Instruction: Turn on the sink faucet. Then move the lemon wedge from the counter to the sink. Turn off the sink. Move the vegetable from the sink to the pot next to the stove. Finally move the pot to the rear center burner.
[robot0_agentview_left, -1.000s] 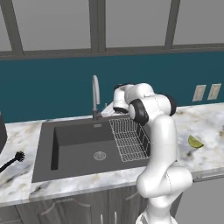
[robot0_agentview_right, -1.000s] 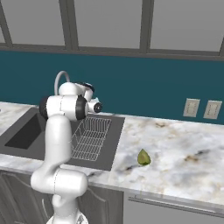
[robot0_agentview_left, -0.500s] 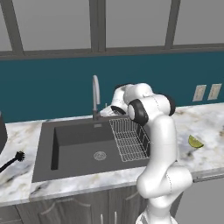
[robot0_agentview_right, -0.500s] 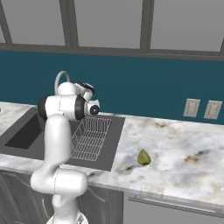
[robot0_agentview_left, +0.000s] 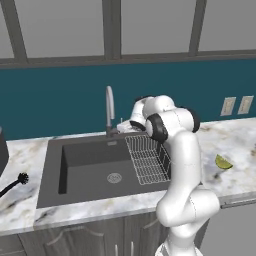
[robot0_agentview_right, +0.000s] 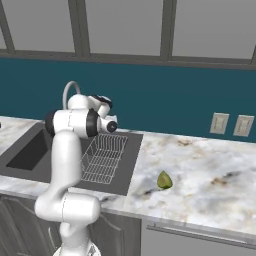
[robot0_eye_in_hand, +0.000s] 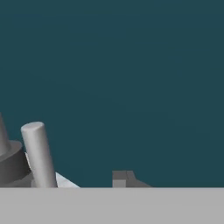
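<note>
Arm folded forward, gripper (robot0_agentview_left: 123, 125) held low.

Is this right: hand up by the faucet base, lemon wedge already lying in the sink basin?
Not quite. The lemon wedge is not in the sink; it lies on the counter, well to the right of the wire rack, as the right base view shows. The hand is indeed by the base of the faucet.

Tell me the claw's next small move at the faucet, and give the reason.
Probably keep the claw at the sink faucet and work the lever to turn it on. The claw sits by the faucet's base, beside the upright lever, while the wedge lies on the counter outside the sink. Whether water runs, I cannot tell.
</note>
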